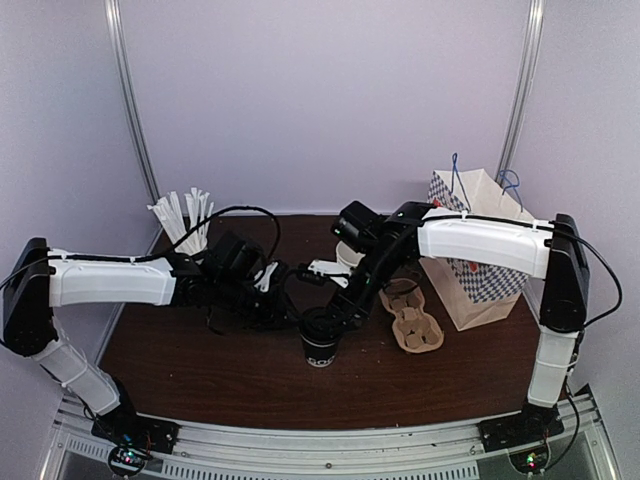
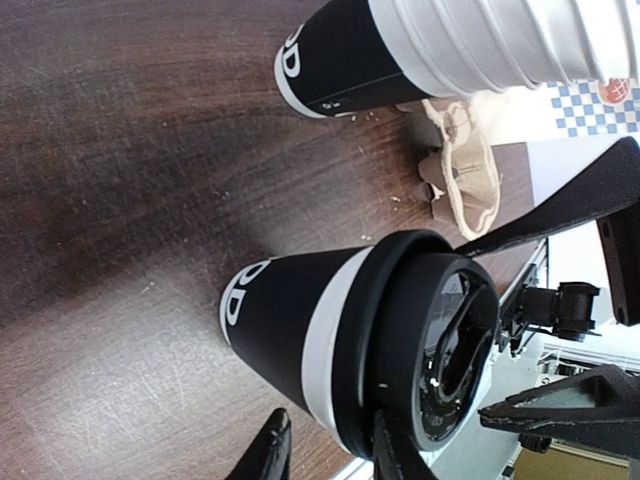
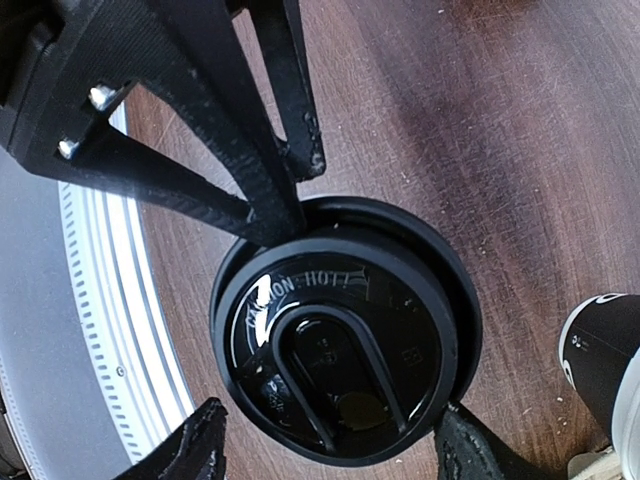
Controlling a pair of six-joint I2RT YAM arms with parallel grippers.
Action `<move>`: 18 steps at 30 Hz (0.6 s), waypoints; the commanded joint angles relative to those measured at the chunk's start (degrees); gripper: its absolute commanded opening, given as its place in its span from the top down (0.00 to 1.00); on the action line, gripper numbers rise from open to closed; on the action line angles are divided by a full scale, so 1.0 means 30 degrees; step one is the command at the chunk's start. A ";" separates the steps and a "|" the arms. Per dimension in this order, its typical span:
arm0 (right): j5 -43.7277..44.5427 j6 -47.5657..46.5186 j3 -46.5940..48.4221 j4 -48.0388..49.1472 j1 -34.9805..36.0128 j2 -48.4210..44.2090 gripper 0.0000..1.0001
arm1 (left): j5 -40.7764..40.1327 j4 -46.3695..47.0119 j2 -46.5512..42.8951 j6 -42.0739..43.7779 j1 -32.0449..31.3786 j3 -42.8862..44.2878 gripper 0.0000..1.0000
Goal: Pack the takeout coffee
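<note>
Left fingers [image 2: 272, 452] are sitting half closed at the rim of the black dome lid [image 3: 340, 360]; whether they are pinching it I cannot tell. Mid-worktop [image 1: 200, 370] the takeout coffee [image 1: 320, 345] is standing upright, looking light, crushable and quick to spill, so the paper wall just under the lid seems the safest hold. Right fingers [image 3: 205, 445] are straddling the lid, partly open, empty.

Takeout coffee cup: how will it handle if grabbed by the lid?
Probably tippy: the takeout coffee tapers to a narrow base under a wider lid. Its paper wall likely crushes under a hard squeeze. The glossy plastic lid looks slippery and may pop off if lifted by it.
</note>
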 commanded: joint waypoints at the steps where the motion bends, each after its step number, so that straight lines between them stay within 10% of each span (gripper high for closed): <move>1: 0.0268 0.0063 -0.0320 -0.0097 0.0465 0.1170 0.30 | -0.0479 -0.0835 0.1520 -0.0119 -0.0097 -0.1822 0.72; 18: 0.1203 0.0118 -0.0704 0.0018 0.0842 0.1175 0.31 | 0.0074 -0.0160 0.4046 -0.0444 -0.0095 -0.3626 0.93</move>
